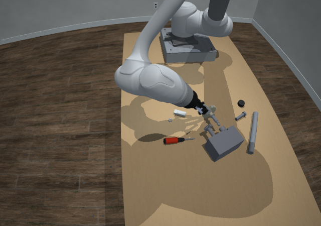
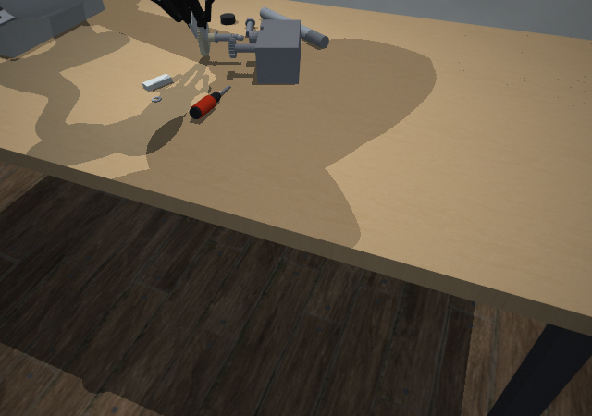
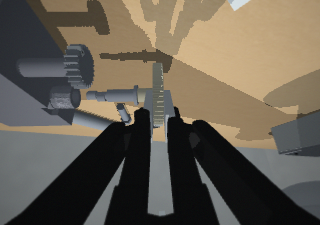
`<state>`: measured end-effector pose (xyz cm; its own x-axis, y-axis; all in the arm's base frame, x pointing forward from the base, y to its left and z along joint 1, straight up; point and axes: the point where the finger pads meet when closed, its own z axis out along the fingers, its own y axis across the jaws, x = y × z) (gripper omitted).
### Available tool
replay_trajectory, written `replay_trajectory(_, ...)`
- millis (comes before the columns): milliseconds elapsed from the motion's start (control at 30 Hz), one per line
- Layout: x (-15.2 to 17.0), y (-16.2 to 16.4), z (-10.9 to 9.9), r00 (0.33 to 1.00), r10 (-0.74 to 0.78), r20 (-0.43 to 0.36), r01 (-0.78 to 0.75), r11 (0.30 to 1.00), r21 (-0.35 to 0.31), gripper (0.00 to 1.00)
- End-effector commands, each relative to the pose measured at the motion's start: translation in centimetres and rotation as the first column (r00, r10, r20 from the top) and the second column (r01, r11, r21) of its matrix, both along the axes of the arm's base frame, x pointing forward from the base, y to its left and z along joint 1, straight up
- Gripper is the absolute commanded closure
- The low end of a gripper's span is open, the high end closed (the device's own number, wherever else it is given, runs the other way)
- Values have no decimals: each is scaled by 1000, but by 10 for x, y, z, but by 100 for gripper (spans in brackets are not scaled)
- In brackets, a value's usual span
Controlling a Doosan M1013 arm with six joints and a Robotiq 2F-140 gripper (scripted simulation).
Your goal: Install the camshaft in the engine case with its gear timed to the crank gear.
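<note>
My gripper (image 1: 204, 110) is shut on the rim of the camshaft's big pale gear (image 3: 159, 97), seen edge-on in the wrist view between my black fingers. The camshaft (image 2: 215, 38) (image 3: 112, 93) is held level above the table, its grey shaft pointing at the engine case (image 1: 224, 142). The case stands upright, also in the exterior view (image 2: 277, 51). The small crank gear (image 3: 79, 65) sits on its own shaft on the case front, beside the camshaft tip and apart from the big gear. The shaft tip is close to a bearing boss (image 3: 62, 97) on the case; whether it has entered I cannot tell.
A red-handled screwdriver (image 1: 177, 139) lies left of the case. A white block (image 1: 179, 112) and a small washer (image 1: 170, 119) lie under my arm. A bolt (image 1: 240, 115), a black cap (image 1: 241, 103) and a long grey rod (image 1: 253, 132) lie right of the case.
</note>
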<state>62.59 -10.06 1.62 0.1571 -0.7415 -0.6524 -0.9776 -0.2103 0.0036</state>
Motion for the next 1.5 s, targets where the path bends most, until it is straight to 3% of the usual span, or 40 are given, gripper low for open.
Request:
replay_trajectory(0, 6, 3, -1, 1000, -2, 5, 2, 1000, 5, 95)
replay_trajectory(1467, 13, 5, -1, 1000, -2, 5, 2, 1000, 5, 95)
